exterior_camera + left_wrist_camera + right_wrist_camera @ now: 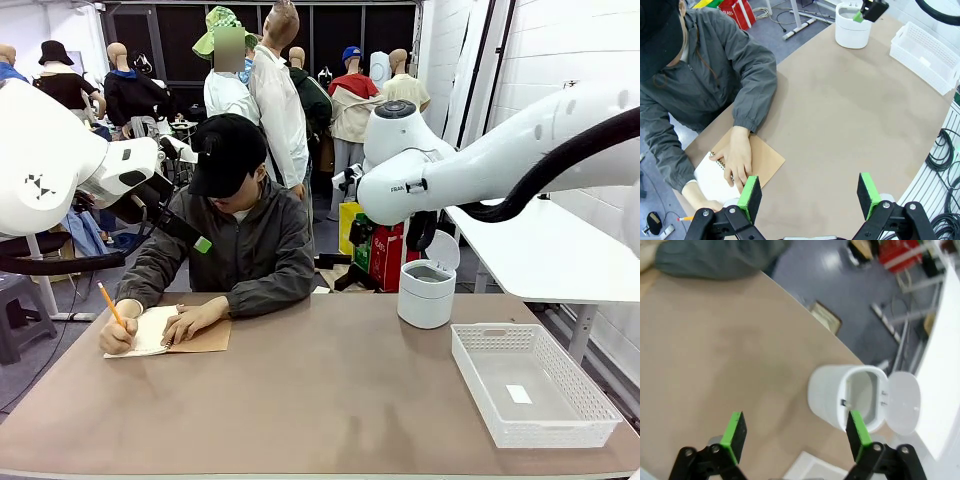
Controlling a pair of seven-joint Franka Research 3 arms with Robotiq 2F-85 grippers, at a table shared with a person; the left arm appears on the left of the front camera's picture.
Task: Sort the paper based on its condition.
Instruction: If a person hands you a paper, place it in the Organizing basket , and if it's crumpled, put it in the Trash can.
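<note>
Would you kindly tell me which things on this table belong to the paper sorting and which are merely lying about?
Belongs to the job:
- notebook page the person is writing on
- white basket
- white lidded bin, lid open
- left pincer and right pincer, both open

Just lying about:
- pencil in the person's hand
- small white slip inside the basket

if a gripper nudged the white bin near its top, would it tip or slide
The white bin looks like light plastic and taller than wide, so a high push may tip it. Its lid hangs open to one side, probably shifting balance. A low push would likelier slide it.
</note>
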